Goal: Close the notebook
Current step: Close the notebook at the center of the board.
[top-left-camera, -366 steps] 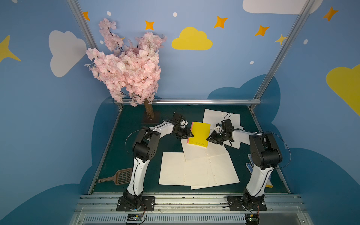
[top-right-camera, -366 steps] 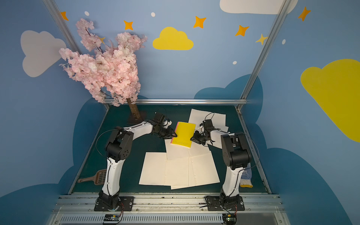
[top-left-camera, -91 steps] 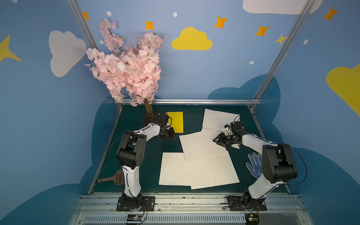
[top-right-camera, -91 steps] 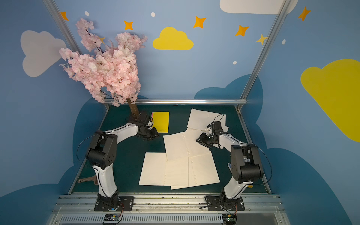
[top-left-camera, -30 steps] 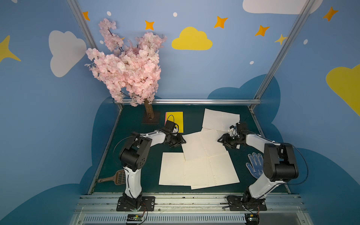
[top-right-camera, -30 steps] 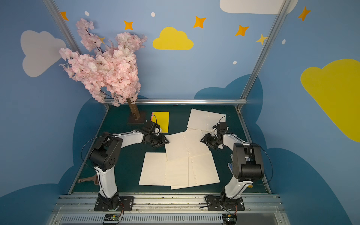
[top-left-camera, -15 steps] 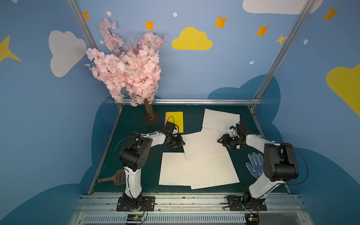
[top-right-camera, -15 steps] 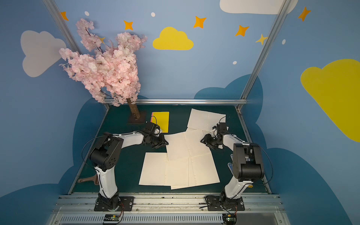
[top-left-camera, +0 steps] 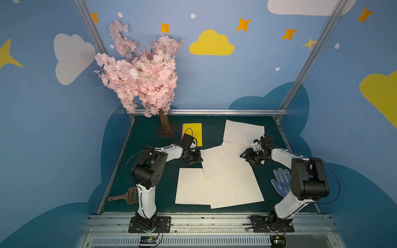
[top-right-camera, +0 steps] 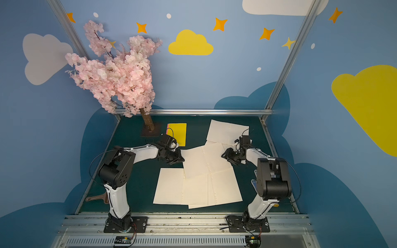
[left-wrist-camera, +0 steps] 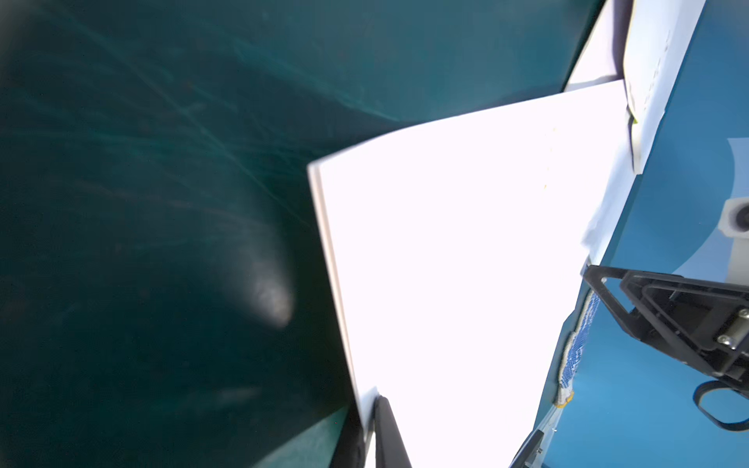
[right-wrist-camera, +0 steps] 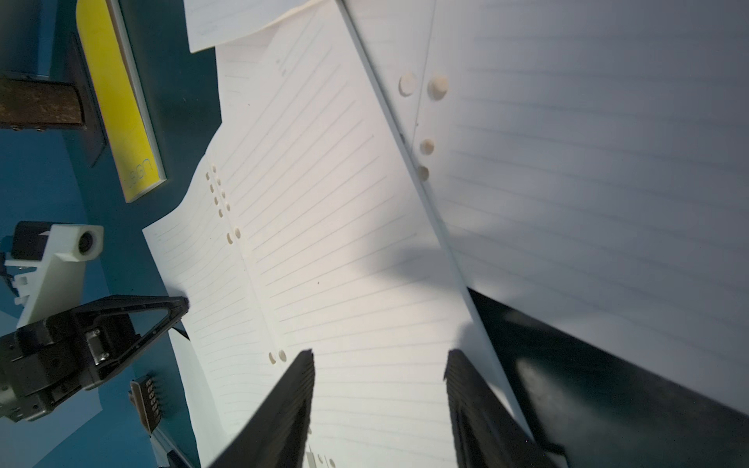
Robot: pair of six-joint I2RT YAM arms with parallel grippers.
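An open notebook (top-left-camera: 223, 160) (top-right-camera: 204, 160) with white lined pages lies tilted in the middle of the green table. My left gripper (top-left-camera: 198, 160) (top-right-camera: 181, 160) is at its left edge. In the left wrist view the fingers (left-wrist-camera: 385, 425) are shut on that edge, and the bright page (left-wrist-camera: 446, 243) stretches away from them. My right gripper (top-left-camera: 243, 155) (top-right-camera: 224, 155) is over the notebook's right side. It stands open (right-wrist-camera: 379, 360), with the lined page (right-wrist-camera: 324, 243) showing between its fingers.
A closed yellow notebook (top-left-camera: 192, 133) (right-wrist-camera: 121, 101) lies at the back beside the cherry tree's trunk (top-left-camera: 164, 126). More open notebooks lie at the back right (top-left-camera: 243, 132) and front (top-left-camera: 214, 189). A blue-dotted glove (top-left-camera: 280, 182) lies right, a brown scoop (top-left-camera: 126, 195) front left.
My left gripper has closed onto the notebook's left edge. The right gripper has moved to the right and opened.
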